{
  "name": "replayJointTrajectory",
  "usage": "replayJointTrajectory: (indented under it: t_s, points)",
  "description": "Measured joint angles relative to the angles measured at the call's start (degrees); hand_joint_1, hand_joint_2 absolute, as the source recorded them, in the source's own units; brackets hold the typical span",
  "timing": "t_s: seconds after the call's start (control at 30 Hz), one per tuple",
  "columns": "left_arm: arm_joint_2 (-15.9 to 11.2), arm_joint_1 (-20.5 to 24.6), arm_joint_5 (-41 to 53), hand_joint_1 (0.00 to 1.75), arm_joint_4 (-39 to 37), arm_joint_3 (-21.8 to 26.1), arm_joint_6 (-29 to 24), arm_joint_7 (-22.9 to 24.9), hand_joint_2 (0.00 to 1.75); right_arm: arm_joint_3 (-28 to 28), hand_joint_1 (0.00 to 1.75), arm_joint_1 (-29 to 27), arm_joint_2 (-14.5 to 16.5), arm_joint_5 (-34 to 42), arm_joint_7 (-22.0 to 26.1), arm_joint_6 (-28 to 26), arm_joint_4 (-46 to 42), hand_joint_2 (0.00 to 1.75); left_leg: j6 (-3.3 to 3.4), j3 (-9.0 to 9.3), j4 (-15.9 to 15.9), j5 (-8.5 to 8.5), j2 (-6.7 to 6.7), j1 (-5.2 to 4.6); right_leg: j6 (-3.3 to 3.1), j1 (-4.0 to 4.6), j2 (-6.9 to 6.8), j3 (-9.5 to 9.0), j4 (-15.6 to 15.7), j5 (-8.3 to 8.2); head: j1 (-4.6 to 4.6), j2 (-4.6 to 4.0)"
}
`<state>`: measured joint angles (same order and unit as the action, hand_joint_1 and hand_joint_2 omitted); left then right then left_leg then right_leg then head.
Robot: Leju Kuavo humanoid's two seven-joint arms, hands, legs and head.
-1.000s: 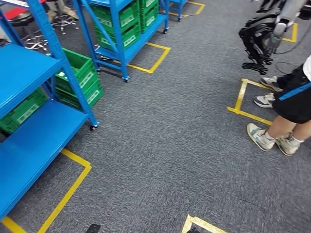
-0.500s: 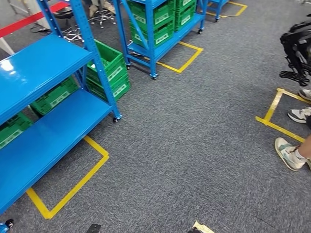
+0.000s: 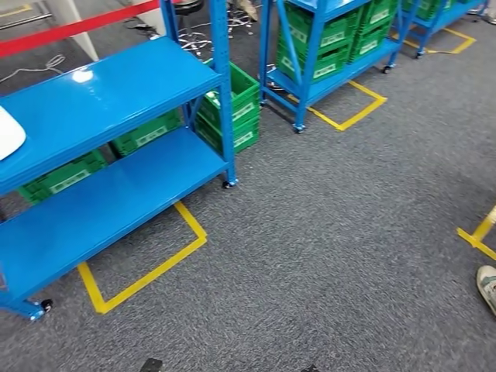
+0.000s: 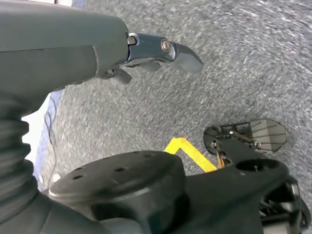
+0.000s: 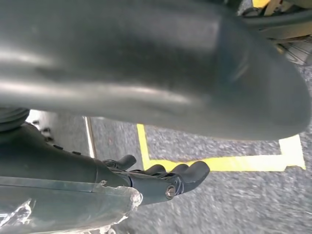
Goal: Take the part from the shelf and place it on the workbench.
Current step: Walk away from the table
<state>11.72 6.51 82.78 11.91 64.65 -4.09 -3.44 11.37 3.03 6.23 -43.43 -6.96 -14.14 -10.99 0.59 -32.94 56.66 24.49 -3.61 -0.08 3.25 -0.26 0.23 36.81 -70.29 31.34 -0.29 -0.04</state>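
White-labelled green crates [image 3: 234, 108] behind shelf [image 3: 105, 101]

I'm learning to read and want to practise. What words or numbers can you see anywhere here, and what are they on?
No text here can be read.
White labels on the green crates under the near blue shelf: too small and blurred to read.
White labels on the crates on the far blue rack: also too blurred.
Yellow floor tape: plain lines, no writing.
White object on the near shelf: no writing visible.
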Motion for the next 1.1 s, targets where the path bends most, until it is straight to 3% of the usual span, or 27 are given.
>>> replayJointTrajectory:
  t_s: [0.03, 0.1, 0.13, 0.2, 0.23, 0.3, 0.37, 0.43, 0.47, 0.5, 0.57, 0.63, 0.67, 0.73, 0.8, 0.87, 0.93, 0.97, 1.03, 1.1]
  points:
    - [0.0, 0.0, 0.0, 0.0, 0.0, 0.0, 0.0, 0.0, 1.75, 0.0, 0.0, 0.0, 0.0, 0.0, 0.0, 0.0, 0.0, 0.0, -0.21, 0.02, 0.0, 0.0, -0.82, 0.08, 0.02, -0.2, 1.01, -1.66, 3.9, -2.02, 0.02, 0.0]
    - [0.1, 0.1, -0.1, 0.0, 0.0, 0.0, -0.1, -0.1, 1.75, 0.0, 0.0, 0.1, 0.0, -0.1, 0.0, 0.1, 0.0, 0.0, -0.87, -0.25, 0.3, -0.04, -2.24, 0.11, -0.16, -0.62, 3.46, -4.36, 9.8, -3.99, 0.04, 0.0]
    - [0.1, 0.1, -0.2, 0.0, 0.0, 0.0, -0.1, -0.1, 1.75, 0.0, 0.0, 0.1, 0.0, -0.1, 0.0, 0.1, 0.0, 0.0, -1.25, -0.46, 0.4, -0.14, -2.82, 0.15, -0.38, -0.68, 4.24, -4.88, 10.9, -4.02, 0.04, 0.0]
    - [0.1, 0.0, -0.3, 0.0, 0.0, 0.0, -0.1, -0.1, 1.75, 0.1, 0.0, 0.3, 0.0, -0.2, 0.0, 0.1, 0.0, 0.0, -1.99, -0.81, 0.2, -0.47, -3.85, 0.36, -1.21, -0.53, 3.63, -5.06, 11.1, -4.02, 0.05, 0.0]
    - [0.2, -0.1, -0.4, 0.0, 0.0, 0.0, -0.1, -0.1, 1.75, 0.1, 0.0, 0.4, 0.0, -0.3, 0.0, 0.1, 0.0, 0.0, -2.29, -0.98, 0.3, -0.33, -3.43, 0.35, -1.61, -0.51, 3.06, -5.1, 11.2, -4.12, 0.02, 0.0]
    - [0.2, 0.0, -0.5, 0.0, 0.0, 0.0, -0.1, 0.0, 1.75, 0.2, 0.0, 0.4, 0.0, -0.5, 0.1, 0.0, 0.0, 0.0, -2.78, -2.51, 3.4, 1.66, -0.84, 0.17, -2.36, -0.56, 1.63, -5.23, 11.5, -4.3, -0.45, 0.0]
    - [0.3, 0.2, -0.6, 0.0, 0.0, 0.0, -0.1, -0.1, 1.75, 0.3, 0.0, 0.3, 0.0, -0.6, 0.1, -0.1, 0.0, 0.0, -3.09, -5.94, 10.4, 5.18, 1.89, 0.08, -2.8, -0.33, -0.08, -5.25, 11.5, -4.22, -0.9, 0.0]
    - [0.3, 0.3, -0.6, 0.0, 0.0, 0.0, -0.1, -0.2, 1.75, 0.5, 0.0, 0.0, -0.1, -0.7, 0.0, -0.1, 0.0, 0.0, -3.15, -8.36, 15.3, 6.57, 2.6, 0.11, -2.99, -0.14, -1.9, -5.27, 11.5, -4.08, -0.9, 0.0]
    - [0.3, 0.3, -0.6, 0.0, 0.0, 0.0, -0.1, -0.2, 1.75, 0.6, 0.0, 0.0, -0.1, -0.7, 0.0, -0.1, 0.0, 0.0, -3.06, -8.17, 15.1, 5.73, 2.75, 0.1, -3.02, -0.07, -2.69, -5.32, 11.5, -4.02, -0.9, 0.0]
    - [0.3, 0.3, -0.6, 0.0, 0.0, 0.0, -0.1, -0.2, 1.75, 0.7, 0.0, 0.1, -0.1, -0.8, 0.0, -0.1, 0.0, 0.0, -2.89, -6.9, 12.8, 4.04, 3.08, 0.06, -2.99, -0.02, -3.41, -5.43, 11.5, -3.93, -0.9, 0.0]
    - [0.3, 0.2, -0.6, 0.0, 0.0, 0.0, -0.1, -0.2, 1.75, 0.9, 0.0, 0.2, -0.1, -0.8, 0.0, -0.1, 0.0, 0.0, -2.35, -3.0, 5.8, 0.72, 5.67, -0.34, -2.7, 0.22, -4.63, -5.73, 11.4, -3.63, -0.93, 0.0]
    - [0.3, 0.4, -0.6, 0.0, 0.0, 0.0, -0.1, -0.2, 1.75, 0.9, 0.0, 0.2, -0.1, -0.8, 0.0, -0.1, 0.0, 0.0, -1.63, -0.72, 1.3, -0.1, 8.05, -0.81, -2.21, 0.65, -5.8, -5.93, 11.4, -3.25, -0.88, 0.0]
    - [0.4, 0.4, -0.6, 0.0, 0.0, 0.0, -0.1, -0.2, 1.75, 0.9, 0.0, 0.2, -0.1, -0.8, 0.0, -0.1, 0.0, 0.0, -1.35, -0.51, 0.6, 0.16, 8.18, -0.98, -1.97, 0.83, -6.48, -6.08, 11.4, -3.1, -0.8, 0.0]
    - [0.5, 0.2, -0.6, 0.0, 0.0, 0.0, -0.1, -0.2, 1.75, 1.0, 0.0, 0.4, -0.1, -0.9, 0.0, -0.1, 0.0, 0.0, -0.73, -0.46, 0.2, 0.12, 6.73, -0.82, -1.43, 0.82, -7.11, -6.52, 11.5, -2.71, -0.61, 0.0]
    - [0.5, 0.0, -0.6, 0.0, 0.0, 0.0, -0.1, -0.1, 1.75, 1.0, 0.0, 0.5, -0.1, -0.9, 0.0, -0.2, 0.0, 0.0, -0.18, -0.31, -0.1, -0.1, 5.33, -0.45, -0.76, 0.6, -4.47, -5.64, 8.9, -0.89, -0.42, 0.0]
    - [0.6, 0.1, -0.6, 0.0, 0.0, 0.0, -0.1, -0.1, 1.75, 1.0, 0.0, 0.4, -0.1, -1.0, 0.0, -0.2, 0.0, 0.0, 0.2, -0.34, -0.1, -0.22, 3.82, -0.24, -0.32, 0.37, -1.25, -2.43, 2.1, 2.48, -0.09, 0.0]
    - [0.7, 0.1, -0.6, 0.0, 0.0, 0.0, 0.0, -0.1, 1.75, 1.0, 0.0, 0.1, -0.1, -1.0, -0.1, -0.3, 0.0, 0.0, 0.33, -0.34, -0.1, -0.24, 2.04, -0.19, -0.15, 0.27, -0.49, 0.72, -3.7, 4.16, 0.07, 0.0]
    - [0.7, 0.1, -0.6, 0.0, 0.0, 0.0, 0.0, -0.1, 1.75, 1.1, 0.0, 0.0, -0.1, -1.1, -0.1, -0.3, 0.0, 0.0, 0.28, -0.3, -0.1, -0.26, 1.12, -0.15, -0.11, 0.23, -0.38, 1.14, -3.9, 3.41, 0.09, 0.0]
    - [0.7, 0.0, -0.5, 0.0, 0.0, 0.0, 0.0, 0.0, 1.75, 1.2, 0.0, 0.0, -0.2, -1.3, 0.0, -0.3, 0.0, 0.0, -0.01, -0.25, 0.1, -0.27, -0.63, 0.04, 0.07, -0.11, 0.69, -0.88, 1.5, -0.65, 0.1, 0.0]
    - [0.7, 0.1, -0.4, 0.0, 0.0, 0.0, 0.0, -0.1, 1.75, 1.2, 0.0, 0.0, -0.2, -1.5, 0.0, -0.3, 0.0, 0.0, -0.66, -0.52, 0.5, -0.24, -2.23, 0.05, 0.18, -0.79, 3.9, -3.78, 8.2, -3.43, 0.19, 0.0]
